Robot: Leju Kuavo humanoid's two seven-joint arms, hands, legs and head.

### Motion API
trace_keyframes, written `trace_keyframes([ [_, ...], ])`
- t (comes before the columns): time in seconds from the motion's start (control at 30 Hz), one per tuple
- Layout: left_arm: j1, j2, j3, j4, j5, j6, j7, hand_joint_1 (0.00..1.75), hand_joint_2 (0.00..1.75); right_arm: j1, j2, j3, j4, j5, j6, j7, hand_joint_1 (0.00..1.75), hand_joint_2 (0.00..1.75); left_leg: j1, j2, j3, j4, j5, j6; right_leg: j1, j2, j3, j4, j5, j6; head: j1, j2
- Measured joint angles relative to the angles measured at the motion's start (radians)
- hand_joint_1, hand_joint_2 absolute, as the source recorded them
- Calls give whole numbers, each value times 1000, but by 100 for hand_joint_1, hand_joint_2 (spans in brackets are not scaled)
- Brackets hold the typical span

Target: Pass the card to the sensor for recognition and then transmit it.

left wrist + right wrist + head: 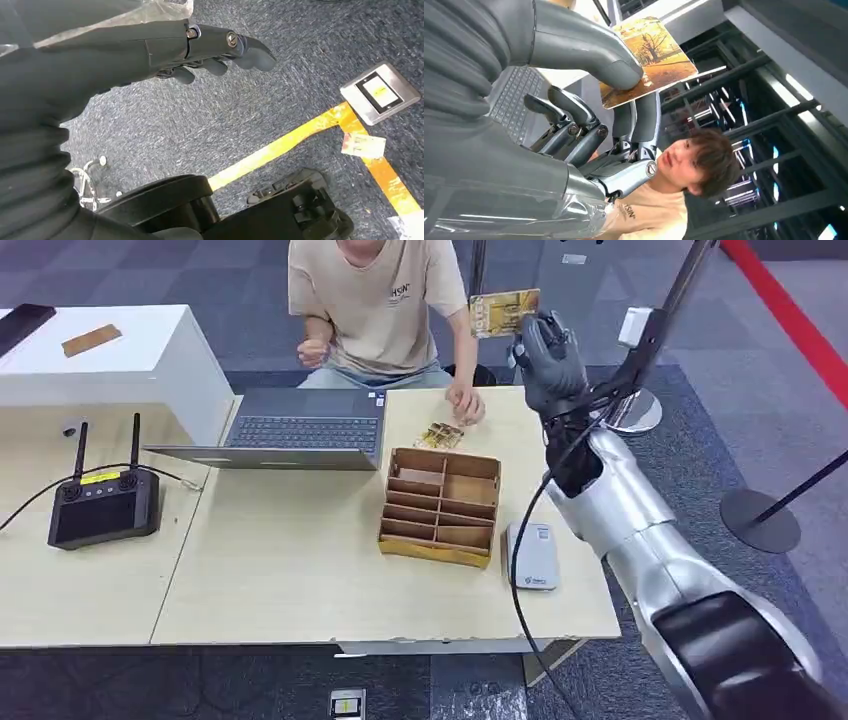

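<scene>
My right hand (548,358) is raised above the table's far right corner and pinches a golden picture card (503,312) between thumb and fingers. The right wrist view shows that card (651,60) under the thumb, its printed side with trees facing the camera. A white card sensor (531,555) lies flat on the table near the right front edge, well below the hand. More cards (440,435) lie in a small pile by a person's hand (465,403). My left hand (200,47) hangs beside my body over the carpet, fingers loosely extended, holding nothing.
A cardboard divider box (441,506) sits left of the sensor. An open laptop (290,430) and a black controller with antennas (104,502) lie farther left. A person in a beige shirt (380,305) sits across the table. Stanchion bases (760,520) stand at right.
</scene>
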Motion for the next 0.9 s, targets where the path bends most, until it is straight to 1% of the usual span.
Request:
trace_keyframes([
  [0.17, 0, 0, 0, 0, 0, 0, 0, 0, 175, -5, 8, 0, 34, -6, 0, -1, 175, 175, 0, 0, 0, 0, 0, 0, 0, 0, 0, 0, 0, 0, 0, 0],
  [0.27, -1, 0, 0, 0, -4, 0, -3, 0, 175, -21, 12, 0, 60, -29, -28, 28, 175, 175, 0, 0, 0, 0, 0, 0, 0, 0, 0, 0, 0, 0, 0, 0],
  [0.37, -2, -2, -1, 0, -10, 0, 0, 0, 175, -58, 18, 5, 108, -6, -77, 73, 175, 175, 0, 0, 0, 0, 0, 0, 0, 0, 0, 0, 0, 0, 0, 0],
  [0.43, -5, -3, -7, 0, -17, 0, 4, 0, 175, -91, 28, 16, 151, 52, -137, 87, 175, 175, 0, 0, 0, 0, 0, 0, 0, 0, 0, 0, 0, 0, 0, 0],
  [0.47, -7, -3, -10, 0, -20, 0, 7, 0, 175, -105, 32, 29, 168, 102, -176, 95, 175, 175, 0, 0, 0, 0, 0, 0, 0, 0, 0, 0, 0, 0, 1, 0],
  [0.5, -8, -5, -13, 0, -23, 0, 10, 0, 175, -119, 37, 43, 179, 174, -225, 107, 175, 175, 0, 0, -1, 0, 0, 0, 0, 0, 0, 0, 0, 0, 0, 0],
  [0.57, -10, -7, -16, 0, -24, 0, 13, 0, 175, -144, 46, 89, 197, 359, -344, 153, 175, 175, 0, 0, 0, 0, 0, 0, 0, 0, 0, 0, 0, 0, 0, 0],
  [0.6, -11, -8, -17, 0, -26, 0, 13, 0, 175, -162, 51, 126, 207, 498, -422, 194, 175, 175, 0, 0, 0, 0, 0, 0, 0, 0, 0, 0, 0, 0, 0, 0],
  [0.63, -12, -9, -18, 0, -28, 0, 13, 0, 175, -177, 56, 158, 214, 617, -482, 234, 175, 175, 0, 0, 0, 0, 0, 0, 0, 0, 0, 0, 0, 0, 1, 0],
  [0.67, -13, -10, -20, 0, -32, 0, 14, 0, 175, -194, 63, 203, 221, 774, -538, 293, 175, 175, 0, 0, 0, 0, 0, 0, 0, 0, 0, 0, 0, 0, 0, 0],
  [0.7, -15, -10, -23, 0, -36, -2, 14, 0, 175, -207, 67, 244, 226, 914, -577, 349, 175, 175, 0, 0, 0, 0, 0, 0, 0, 0, 0, 0, 0, 0, 0, 0],
  [0.73, -17, -11, -23, 0, -39, -5, 14, 0, 175, -217, 71, 288, 230, 1063, -599, 405, 175, 175, 0, 0, 0, 0, 0, 0, 0, 0, 0, 0, 0, 0, 0, 0],
  [0.77, -17, -13, -23, 0, -41, -5, 14, 0, 175, -222, 73, 324, 232, 1193, -604, 450, 175, 175, 0, 0, 0, 0, 0, 0, 0, 0, 0, 0, 0, 0, 0, 0],
  [0.8, -17, -14, -24, 0, -42, -6, 14, 0, 175, -224, 74, 352, 233, 1298, -603, 483, 175, 175, 0, 0, 0, 0, 0, 0, 0, 0, 0, 0, 0, 0, 0, 0],
  [0.83, -17, -15, -24, 0, -42, -6, 14, 0, 175, -224, 76, 373, 233, 1372, -599, 503, 175, 175, 0, 0, 0, 0, 0, 0, 0, 0, 0, 0, 0, 0, 0, 0],
  [0.9, -17, -16, -24, 0, -43, -8, 14, 0, 175, -225, 79, 409, 237, 1478, -581, 517, 175, 175, 0, 0, 0, 0, 0, 0, 0, 0, 0, 0, 0, 0, 0, 0],
])
